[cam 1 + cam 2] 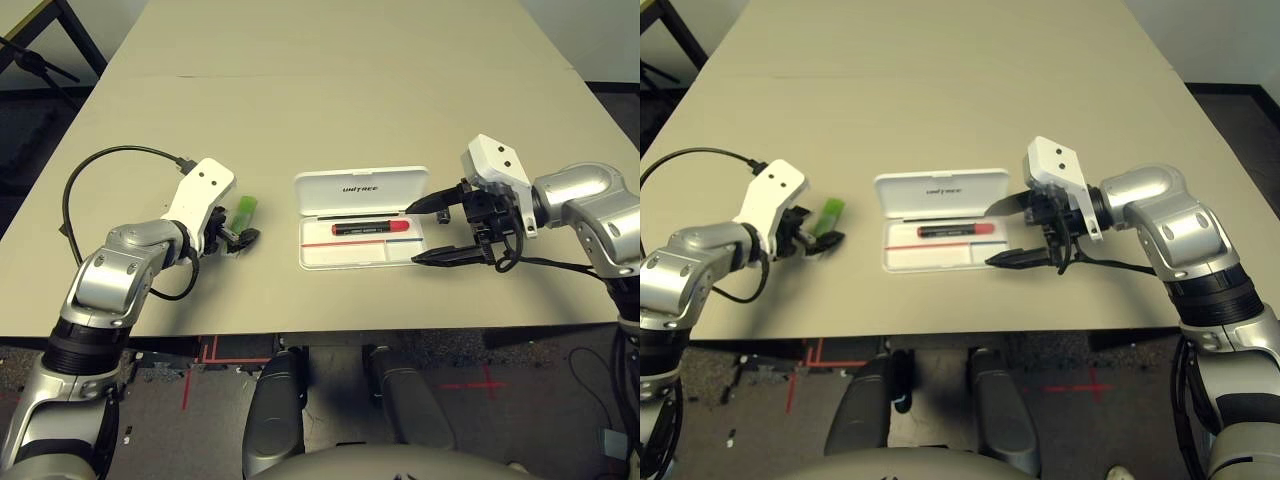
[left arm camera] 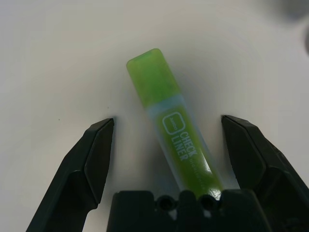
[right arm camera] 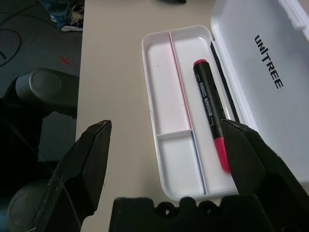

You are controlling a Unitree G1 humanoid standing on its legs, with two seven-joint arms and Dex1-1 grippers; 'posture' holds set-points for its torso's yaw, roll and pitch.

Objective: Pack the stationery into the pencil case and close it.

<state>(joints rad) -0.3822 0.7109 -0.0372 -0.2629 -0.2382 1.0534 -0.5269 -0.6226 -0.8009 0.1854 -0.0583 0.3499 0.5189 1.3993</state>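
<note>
Pencil case [image 1: 362, 190] open w/ red-and-black marker [image 1: 371, 228] in; green highlighter [image 2: 170, 129] unpacked btwn my left gripper [image 2: 169, 140] fingers, spread; right gripper [image 1: 425, 232] spread, empty; lid not closed.

A: What is the table [image 1: 350, 90] made of?
B: A smooth, matt beige top, like laminate, with no visible grain.

A: And the pencil case [image 1: 362, 188]?
B: Hard white plastic, smooth with a soft sheen; dark lettering is printed on the lid.

A: The pens?
B: The marker pen [image 3: 211, 112] in the tray looks like matt black plastic with a glossier red end. The highlighter [image 2: 174, 133] is translucent green plastic, smooth, with a printed label.

A: The robot's parts?
B: The fingers [image 2: 91, 159] are matt black plastic, faceted. The wrist housings [image 1: 205, 195] are white plastic, the forearms [image 1: 125, 265] brushed silver metal.
</note>
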